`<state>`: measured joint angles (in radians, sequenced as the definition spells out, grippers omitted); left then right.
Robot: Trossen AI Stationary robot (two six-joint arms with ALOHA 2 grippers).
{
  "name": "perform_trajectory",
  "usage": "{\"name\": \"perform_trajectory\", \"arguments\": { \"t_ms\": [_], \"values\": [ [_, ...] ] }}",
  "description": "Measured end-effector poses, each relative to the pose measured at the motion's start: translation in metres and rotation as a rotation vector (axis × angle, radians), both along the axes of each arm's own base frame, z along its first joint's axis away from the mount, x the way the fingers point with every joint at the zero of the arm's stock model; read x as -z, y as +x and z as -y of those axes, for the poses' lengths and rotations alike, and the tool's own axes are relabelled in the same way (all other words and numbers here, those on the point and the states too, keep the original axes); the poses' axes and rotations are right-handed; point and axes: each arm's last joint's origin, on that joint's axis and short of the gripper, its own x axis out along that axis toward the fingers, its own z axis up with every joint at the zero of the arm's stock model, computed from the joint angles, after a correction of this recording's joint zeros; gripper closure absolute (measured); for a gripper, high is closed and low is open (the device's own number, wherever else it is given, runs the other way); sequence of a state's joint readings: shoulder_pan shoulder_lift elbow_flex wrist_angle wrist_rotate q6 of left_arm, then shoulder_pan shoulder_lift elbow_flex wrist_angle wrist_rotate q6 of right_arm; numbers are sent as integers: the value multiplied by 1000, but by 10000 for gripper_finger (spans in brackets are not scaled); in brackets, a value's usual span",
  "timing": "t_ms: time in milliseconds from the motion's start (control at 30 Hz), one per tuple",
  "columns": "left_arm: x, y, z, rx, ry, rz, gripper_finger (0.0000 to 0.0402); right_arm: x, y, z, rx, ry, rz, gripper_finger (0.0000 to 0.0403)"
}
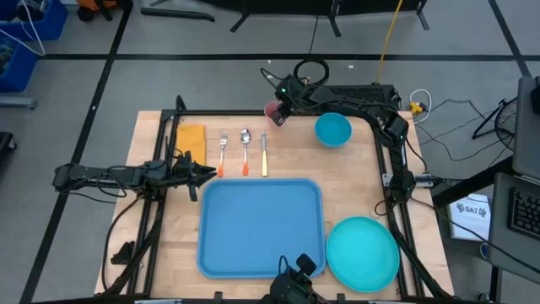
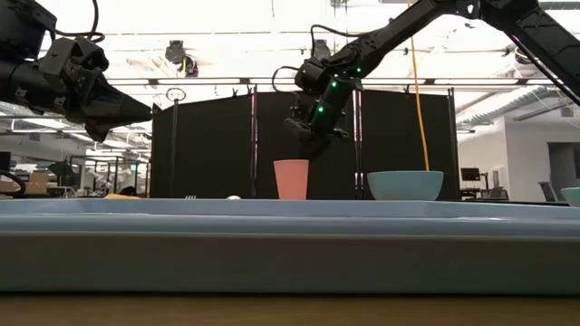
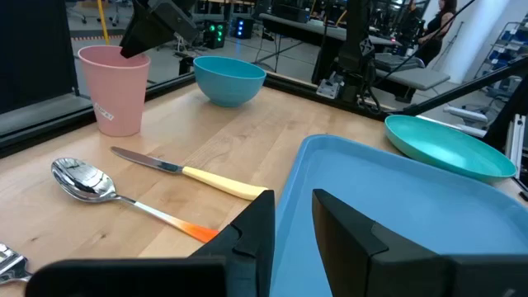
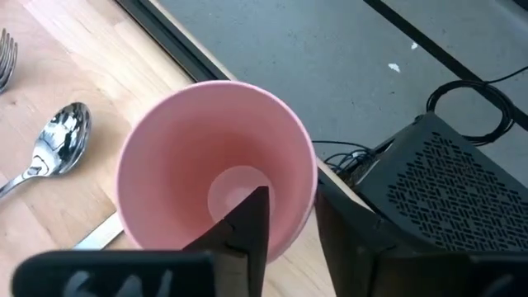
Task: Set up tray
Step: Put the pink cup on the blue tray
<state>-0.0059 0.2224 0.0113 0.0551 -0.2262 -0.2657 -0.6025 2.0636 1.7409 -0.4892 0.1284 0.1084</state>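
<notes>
The light-blue tray lies flat on the table near its front edge; its rim fills the low view. A pink cup stands upright on the table at the far edge, behind the cutlery. My right gripper is above it, closing on its rim; it also shows in the low view. My left gripper hovers part open and empty just left of the tray's far left corner, above the table. My right gripper has one finger inside the pink cup and one outside, with the cup's wall at the rim between them. The fingers come from above, slanting down from the table's far right. The cup stands upright with its base on the table.
A fork, a spoon and a knife lie side by side behind the tray. A yellow napkin lies at the far left. A blue bowl stands at the far right. A round teal plate lies right of the tray.
</notes>
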Motion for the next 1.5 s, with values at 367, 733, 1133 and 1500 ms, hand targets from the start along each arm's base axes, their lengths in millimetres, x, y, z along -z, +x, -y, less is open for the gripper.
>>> {"name": "perform_trajectory", "arguments": {
  "t_ms": [367, 733, 1133, 1500],
  "values": [
    [0, 0, 0, 0, -1, 1, 314, 20, -11, 4, 29, -33, -45, 394],
    [0, 0, 0, 0, -1, 0, 314, 24, -6, -8, -44, -35, -6, 401],
    [0, 0, 0, 1, 8, -2, 314, -44, 9, -97, -328, -111, 53, 403],
    [0, 0, 0, 7, 2, -1, 314, -74, -31, -230, -558, 107, 127, 403]
  ]
}}
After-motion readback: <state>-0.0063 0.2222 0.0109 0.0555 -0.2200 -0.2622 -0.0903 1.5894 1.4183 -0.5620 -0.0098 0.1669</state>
